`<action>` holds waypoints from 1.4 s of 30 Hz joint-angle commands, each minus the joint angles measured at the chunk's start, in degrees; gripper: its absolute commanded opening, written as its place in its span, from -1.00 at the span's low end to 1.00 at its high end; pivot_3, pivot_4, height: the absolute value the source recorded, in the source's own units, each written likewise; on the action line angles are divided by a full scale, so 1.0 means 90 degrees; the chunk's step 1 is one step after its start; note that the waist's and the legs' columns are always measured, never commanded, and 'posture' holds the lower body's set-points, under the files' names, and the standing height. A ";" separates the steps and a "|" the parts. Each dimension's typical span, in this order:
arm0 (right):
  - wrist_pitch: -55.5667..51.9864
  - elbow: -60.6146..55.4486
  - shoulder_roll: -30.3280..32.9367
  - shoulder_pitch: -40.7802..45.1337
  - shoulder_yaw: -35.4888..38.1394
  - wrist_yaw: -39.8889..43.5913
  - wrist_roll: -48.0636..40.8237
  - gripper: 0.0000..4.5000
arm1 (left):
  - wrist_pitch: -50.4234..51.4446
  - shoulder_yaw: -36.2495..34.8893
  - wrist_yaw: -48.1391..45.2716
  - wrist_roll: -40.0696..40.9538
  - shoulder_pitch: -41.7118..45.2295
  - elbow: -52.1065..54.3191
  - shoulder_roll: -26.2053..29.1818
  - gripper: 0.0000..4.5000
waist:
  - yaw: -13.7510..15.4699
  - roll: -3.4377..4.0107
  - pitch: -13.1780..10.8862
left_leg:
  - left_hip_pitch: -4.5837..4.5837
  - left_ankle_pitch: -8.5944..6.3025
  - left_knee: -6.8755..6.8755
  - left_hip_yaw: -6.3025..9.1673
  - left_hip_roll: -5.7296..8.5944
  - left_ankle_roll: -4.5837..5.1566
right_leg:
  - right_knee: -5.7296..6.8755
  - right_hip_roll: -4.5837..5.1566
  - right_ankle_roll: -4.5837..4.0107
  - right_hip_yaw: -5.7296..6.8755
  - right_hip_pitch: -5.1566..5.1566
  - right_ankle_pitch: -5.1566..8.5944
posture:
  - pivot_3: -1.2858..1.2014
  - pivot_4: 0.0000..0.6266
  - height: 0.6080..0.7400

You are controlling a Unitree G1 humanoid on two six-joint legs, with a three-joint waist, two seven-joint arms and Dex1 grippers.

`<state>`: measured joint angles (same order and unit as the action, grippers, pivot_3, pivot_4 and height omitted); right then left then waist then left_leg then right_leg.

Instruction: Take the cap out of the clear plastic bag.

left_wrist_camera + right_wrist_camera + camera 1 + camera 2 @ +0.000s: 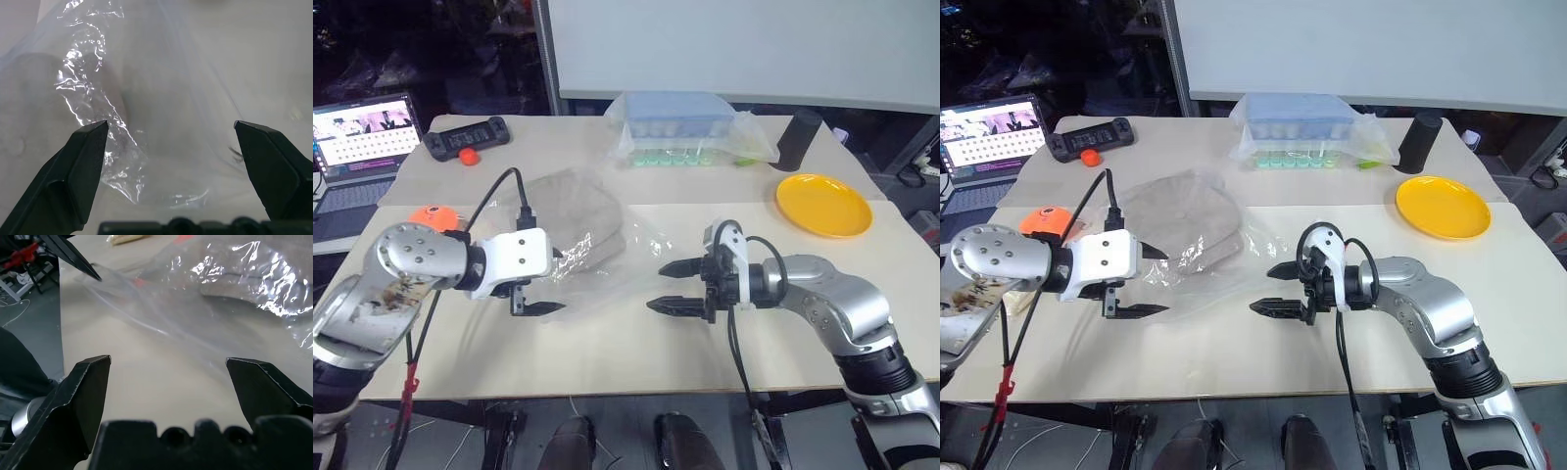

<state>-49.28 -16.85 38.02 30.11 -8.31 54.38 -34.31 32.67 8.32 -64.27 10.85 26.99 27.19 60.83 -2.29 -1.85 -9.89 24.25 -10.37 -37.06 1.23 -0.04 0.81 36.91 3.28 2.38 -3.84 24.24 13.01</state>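
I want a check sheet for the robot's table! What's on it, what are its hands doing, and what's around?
Surface: pale beige table, two tops butted together.
Job's things: the cap lies inside the clear plastic bag, flat on the table.
Clutter: yellow plate; blue-lidded box in clear wrap; black cylinder; black controller with a small red thing beside it; orange object.
Grippers: left gripper open, at the bag's near edge; right gripper open, beside the bag, holding nothing.
Cables: a black cable arcs over the left arm; another hangs from the right arm.
Surroundings: laptop with its screen lit; white board behind the table.
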 commanded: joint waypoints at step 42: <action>-0.0764 -0.1609 -0.0484 -0.0375 0.0786 -0.1696 -0.0984 1.00 | 0.0154 0.0988 0.0982 -0.2444 0.3071 -0.1478 -0.2167 -0.97 | 0.0011 -0.0003 0.0000 | 0.0004 0.0000 -0.0007 0.0007 0.0008 0.0000 | 0.0010 0.0001 -0.0002 0.0000 -0.0001 -0.0002 | 0.03 -0.52 1.00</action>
<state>-55.65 -29.37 34.29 25.19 -1.90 40.25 -41.86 34.67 19.53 -56.61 -10.97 52.52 13.02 41.49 -2.19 -1.88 -9.89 24.27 -10.37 -37.12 1.30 0.04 0.81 37.00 3.29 2.36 -3.84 24.23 12.99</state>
